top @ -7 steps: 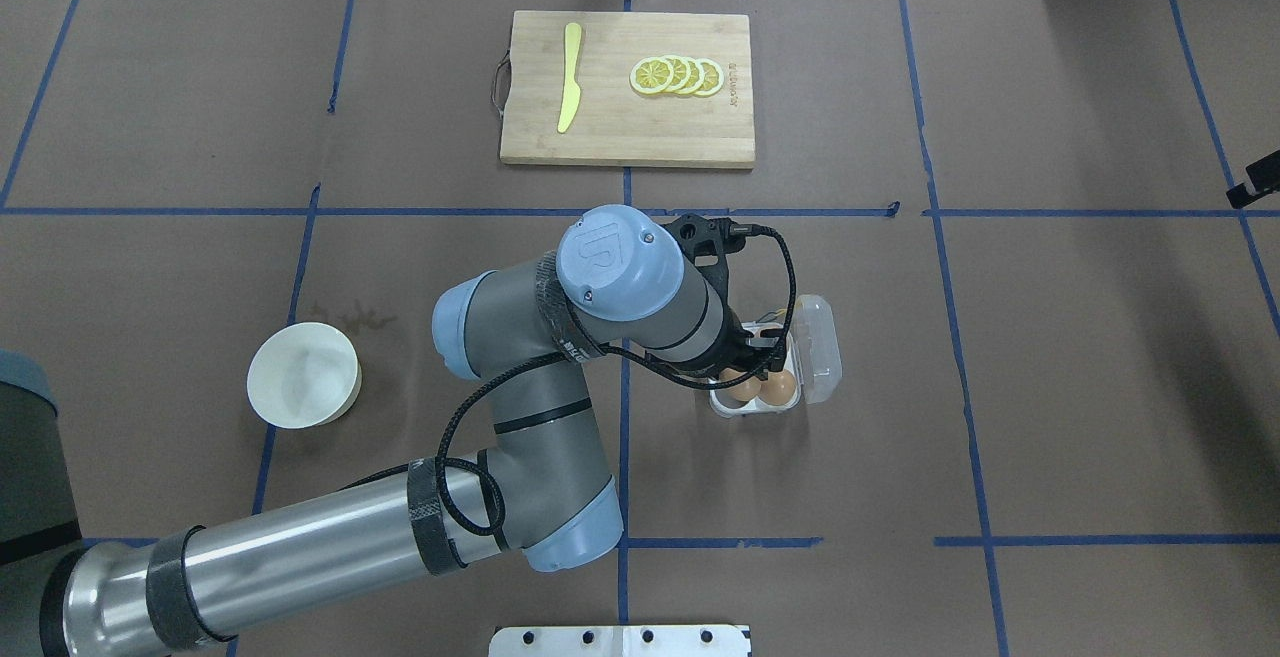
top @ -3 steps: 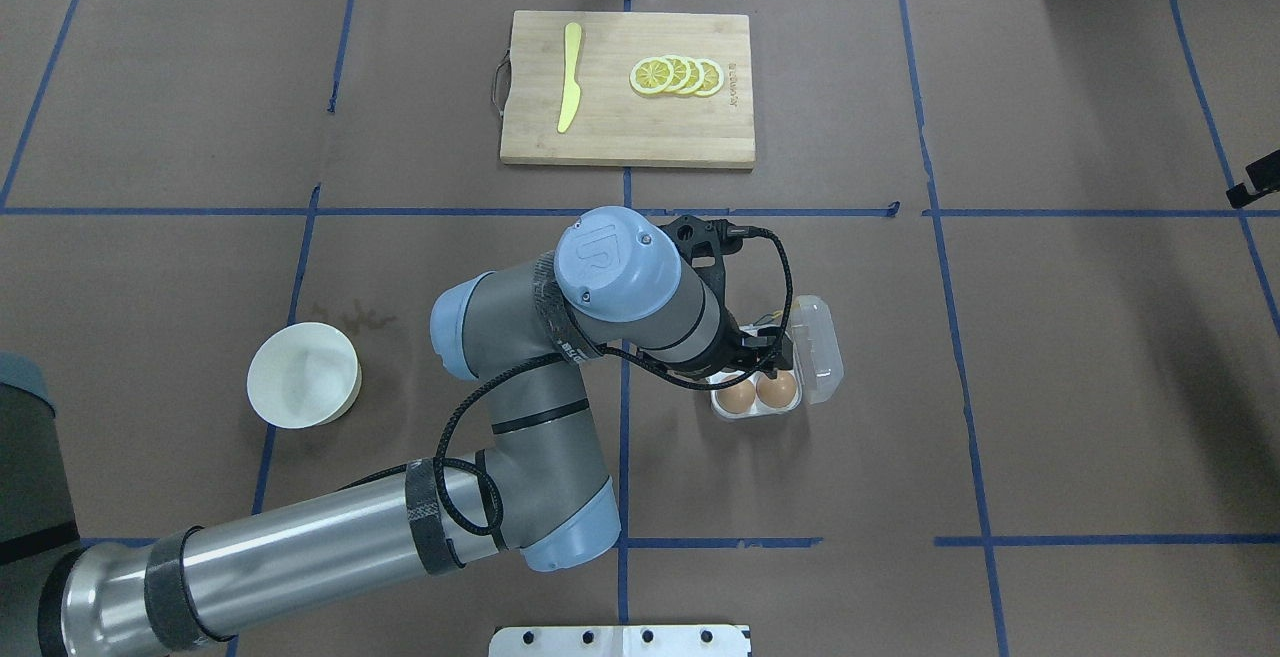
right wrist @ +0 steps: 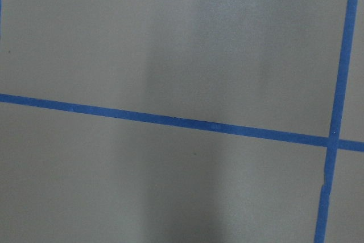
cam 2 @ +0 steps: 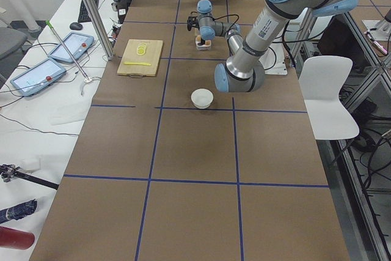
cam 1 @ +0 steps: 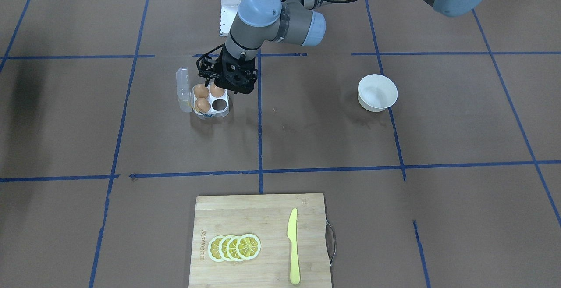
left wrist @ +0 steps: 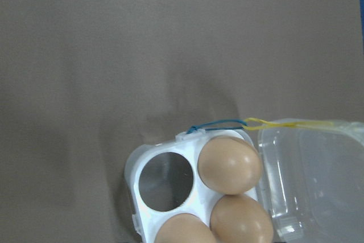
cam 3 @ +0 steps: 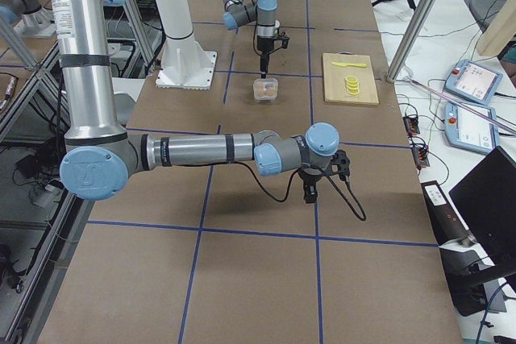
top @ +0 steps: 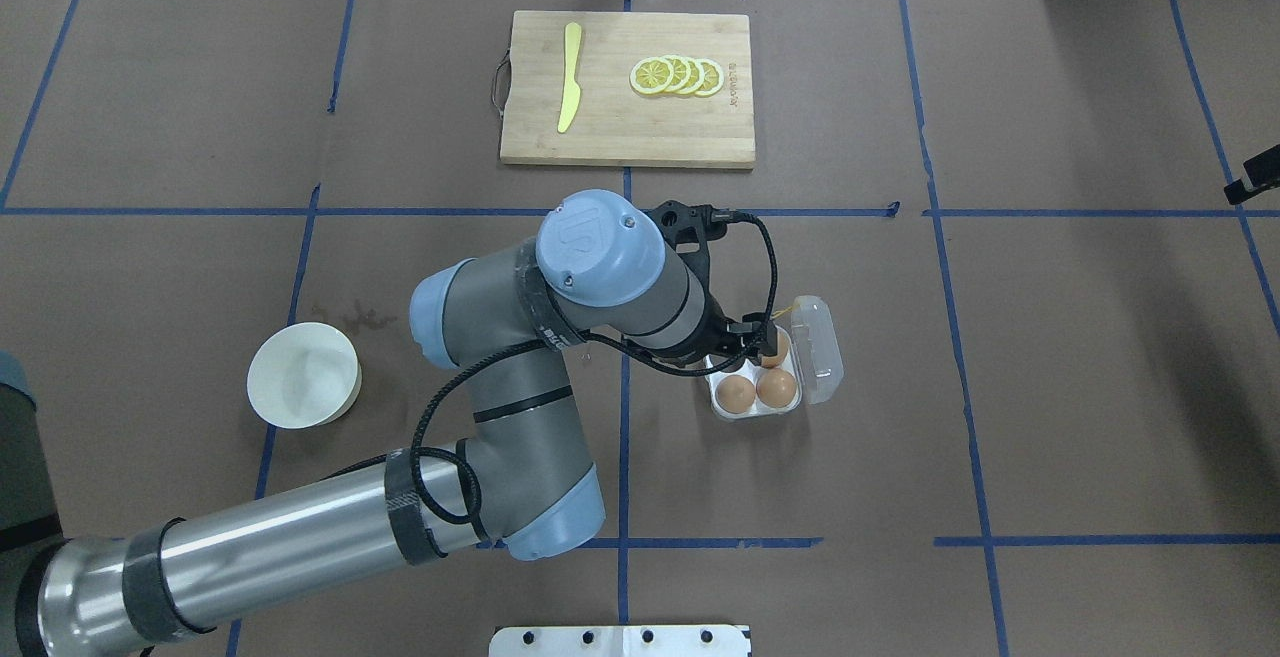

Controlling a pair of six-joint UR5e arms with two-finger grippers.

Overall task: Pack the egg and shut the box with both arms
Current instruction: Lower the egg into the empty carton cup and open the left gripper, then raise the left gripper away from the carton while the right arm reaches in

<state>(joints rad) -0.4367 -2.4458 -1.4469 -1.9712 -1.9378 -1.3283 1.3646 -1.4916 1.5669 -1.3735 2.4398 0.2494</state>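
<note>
The clear box [top: 716, 399] stands open at the table's middle, its lid [top: 822, 357] folded out to the right. Three brown eggs fill three cups; the nearest-left egg [top: 737, 394] shows plainly. In the left wrist view the eggs [left wrist: 230, 164] sit beside one empty cup [left wrist: 165, 181]. In the front view the box [cam 1: 218, 112] shows the same. My left gripper [top: 762, 339] hangs just above the box's far-left side, open and empty. My right gripper [cam 3: 310, 189] hangs over bare table far to the right; I cannot tell if it is open.
A white bowl [top: 303, 375] stands left of the left arm. A wooden cutting board [top: 620, 127] at the far side carries a yellow knife [top: 569, 77] and lemon slices [top: 677, 75]. Blue tape lines cross the brown table cover.
The left arm has shifted only slightly to the left and still hangs over the box. The egg in the far right cup, hidden before by the gripper, now shows.
</note>
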